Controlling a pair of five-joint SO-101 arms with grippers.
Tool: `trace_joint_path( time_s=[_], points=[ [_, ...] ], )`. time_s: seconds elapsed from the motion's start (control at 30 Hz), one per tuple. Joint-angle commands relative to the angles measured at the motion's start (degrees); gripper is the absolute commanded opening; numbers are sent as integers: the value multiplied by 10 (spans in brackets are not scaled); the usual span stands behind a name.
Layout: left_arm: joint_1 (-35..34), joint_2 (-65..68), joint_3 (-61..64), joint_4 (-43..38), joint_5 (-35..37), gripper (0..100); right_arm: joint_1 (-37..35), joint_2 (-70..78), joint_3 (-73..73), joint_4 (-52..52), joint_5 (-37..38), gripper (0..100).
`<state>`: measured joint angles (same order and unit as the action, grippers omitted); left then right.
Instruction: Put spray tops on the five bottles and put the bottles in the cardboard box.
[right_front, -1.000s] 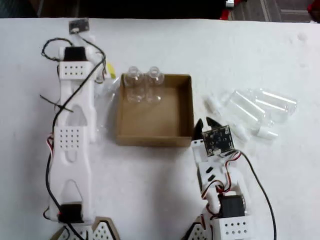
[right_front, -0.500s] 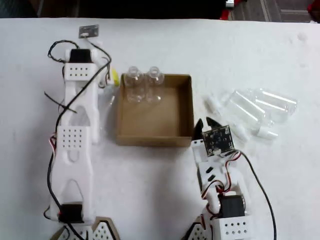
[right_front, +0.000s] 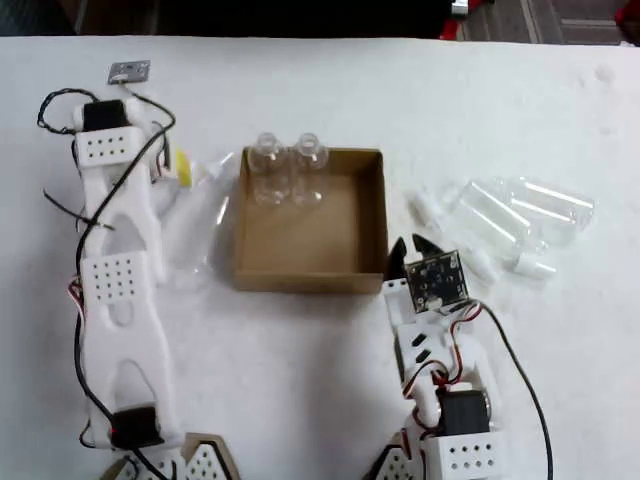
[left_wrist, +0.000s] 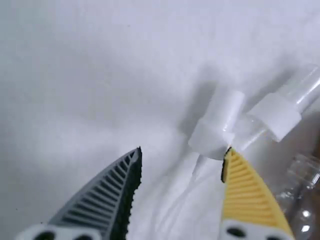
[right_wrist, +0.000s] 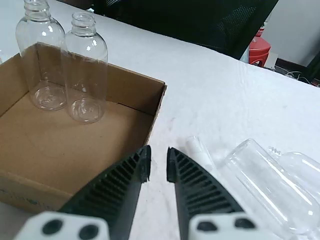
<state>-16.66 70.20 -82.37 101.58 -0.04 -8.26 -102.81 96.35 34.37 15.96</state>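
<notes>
Step in hand, as I judged it: fetching a spray top on the left side, capping not yet begun. My left gripper (left_wrist: 182, 151) hung low over the table (right_front: 320, 380) with jaws wide apart and nothing between them. A white spray top (left_wrist: 215, 131) lay just at the tip of the yellow finger (left_wrist: 245, 190), off-centre to the gap. Beside it lay another spray top with a clear cap, just left of the cardboard box (right_front: 300, 277). Two uncapped bottles (right_wrist: 85, 75) stood in the box's far corner. My right gripper (right_wrist: 158, 162) sat near the box's front right corner, jaws only narrowly apart, empty. More bottles (right_front: 500, 215) lay beyond it. The next move probably called for shifting right toward the top to centre it before closing.
</notes>
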Motion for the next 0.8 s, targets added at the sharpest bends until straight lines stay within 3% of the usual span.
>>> trace_joint_path(
  time_s=[0.0, 0.37, 0.77],
  points=[
    [6, -59, -25, 7, -8, 241, 2, 1, 5, -2, 7, 43],
    [101, -113, -19, 9, 10, 241, 3, 1, 5, -2, 7, 43],
    [124, -87, 55, -2, -21, 241, 3, 1, 5, -1, 7, 43]
  ],
)
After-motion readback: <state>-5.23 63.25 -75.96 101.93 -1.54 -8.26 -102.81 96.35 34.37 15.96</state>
